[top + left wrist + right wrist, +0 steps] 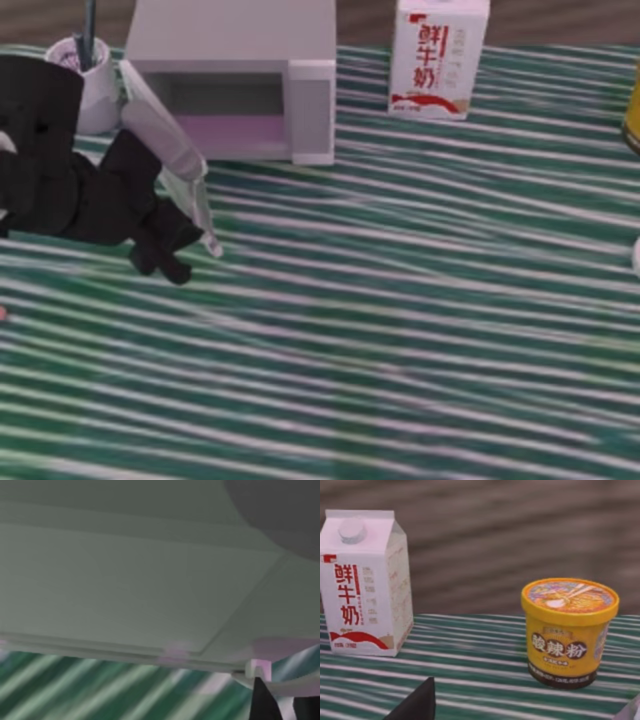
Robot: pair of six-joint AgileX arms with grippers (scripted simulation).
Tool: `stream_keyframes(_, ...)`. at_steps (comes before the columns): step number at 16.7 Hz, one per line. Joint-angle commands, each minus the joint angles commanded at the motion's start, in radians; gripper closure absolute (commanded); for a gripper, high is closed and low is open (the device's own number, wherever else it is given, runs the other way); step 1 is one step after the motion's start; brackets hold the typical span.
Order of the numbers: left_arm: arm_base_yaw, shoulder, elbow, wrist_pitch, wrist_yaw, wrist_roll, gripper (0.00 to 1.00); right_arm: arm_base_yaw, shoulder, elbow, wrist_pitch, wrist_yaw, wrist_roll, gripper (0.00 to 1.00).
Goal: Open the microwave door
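Left hand sits at the free edge of the microwave door, its dark fingers against the lower end of the door by the white handle; whether the fingers are closed on the handle or merely beside it I cannot tell. From the left wrist view the door's pale panel fills most of the picture, with two dark fingertips showing below its edge. The door stands swung well out from the microwave, hinged at the oven's left side and angled toward the near right, so the pale purple inner floor is exposed. The microwave stands at the far left of the green striped tabletop. Left of it is a white cup; right of it, apart, a milk carton. Near the carton in the right wrist view stands a yellow noodle tub. The right hand is out of the top view.
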Motion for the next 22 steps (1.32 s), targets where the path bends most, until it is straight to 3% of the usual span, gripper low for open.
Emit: stream_keyframes(22, 0.009, 0.006, 0.0, -0.02, 0.019, 0.028, 1.0, 0.0, 0.0, 0.0, 0.0, 0.0, 0.0, 0.0)
